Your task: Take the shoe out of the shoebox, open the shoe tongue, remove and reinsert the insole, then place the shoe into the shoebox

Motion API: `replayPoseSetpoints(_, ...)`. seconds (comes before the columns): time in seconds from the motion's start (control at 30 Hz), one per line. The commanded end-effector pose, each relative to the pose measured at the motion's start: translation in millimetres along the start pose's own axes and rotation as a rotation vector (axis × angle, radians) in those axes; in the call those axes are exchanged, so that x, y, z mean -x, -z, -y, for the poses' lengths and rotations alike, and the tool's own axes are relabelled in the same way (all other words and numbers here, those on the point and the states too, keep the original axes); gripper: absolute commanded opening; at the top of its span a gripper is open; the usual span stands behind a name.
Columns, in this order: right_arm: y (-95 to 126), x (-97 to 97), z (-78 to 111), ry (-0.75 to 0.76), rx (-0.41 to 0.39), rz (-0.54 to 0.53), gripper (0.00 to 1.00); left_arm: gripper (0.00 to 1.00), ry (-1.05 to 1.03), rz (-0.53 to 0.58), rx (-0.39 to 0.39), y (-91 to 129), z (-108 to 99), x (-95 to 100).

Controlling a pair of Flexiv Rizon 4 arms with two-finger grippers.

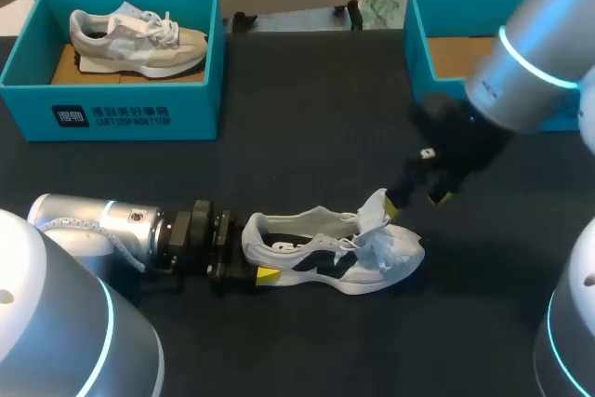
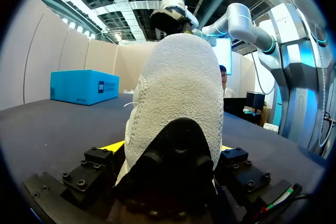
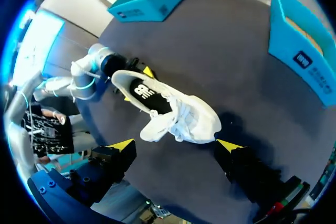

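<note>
A white and grey shoe (image 1: 325,253) stands upright mid-table, toe to the right, with its tongue (image 1: 376,213) pulled up and a black insole (image 1: 284,246) showing inside. My left gripper (image 1: 253,253) holds the heel from both sides. In the left wrist view the heel (image 2: 176,87) fills the gap between the left gripper's (image 2: 169,148) yellow tips. My right gripper (image 1: 418,198) hovers open just above the toe and tongue, holding nothing. In the right wrist view the shoe (image 3: 176,114) lies ahead of the right gripper's (image 3: 175,145) spread fingers.
A teal shoebox (image 1: 112,99) at the back left holds a second pale shoe (image 1: 139,39). Another teal shoebox (image 1: 423,44) stands at the back right behind my right arm, its cardboard floor showing. Dark tabletop (image 1: 307,137) lies between the boxes and the shoe.
</note>
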State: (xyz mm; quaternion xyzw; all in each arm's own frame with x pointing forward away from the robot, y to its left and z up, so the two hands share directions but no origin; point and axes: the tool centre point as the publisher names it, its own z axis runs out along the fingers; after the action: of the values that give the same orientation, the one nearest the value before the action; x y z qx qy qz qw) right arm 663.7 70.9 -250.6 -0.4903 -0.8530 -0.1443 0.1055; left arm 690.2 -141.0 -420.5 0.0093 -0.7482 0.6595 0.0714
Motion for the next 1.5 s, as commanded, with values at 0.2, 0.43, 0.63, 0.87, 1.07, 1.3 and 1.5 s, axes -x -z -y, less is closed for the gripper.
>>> replayPoseSetpoints(0.2,13.9,-43.8,-42.2,0.212,-0.172,0.247,1.00,0.00,0.000,0.003,-0.001,0.4,-0.3,-1.2)
replayPoseSetpoints(0.43,3.2,-70.2,-57.7,0.401,-0.242,0.311,1.00,0.00,0.000,0.003,-0.001,0.4,-0.3,-1.2)
replayPoseSetpoints(0.63,-11.8,-80.6,-68.7,0.555,-0.301,0.314,0.46,0.00,0.000,0.003,-0.001,0.4,-0.3,-1.2)
replayPoseSetpoints(0.87,-23.7,-87.3,-77.4,0.643,-0.341,0.280,0.00,0.00,0.000,0.003,-0.001,0.4,-0.3,-1.2)
replayPoseSetpoints(1.07,-29.5,-98.0,-78.5,0.801,-0.354,0.255,0.00,0.00,0.000,0.003,-0.001,0.4,-0.3,-1.2)
replayPoseSetpoints(1.3,-29.5,-98.0,-78.5,0.801,-0.354,0.255,0.00,0.00,0.000,0.003,-0.001,0.4,-0.3,-1.2)
replayPoseSetpoints(1.5,-57.9,-108.7,-87.2,0.890,-0.376,0.257,0.00,0.00,0.000,0.003,-0.001,0.4,-0.3,-1.2)
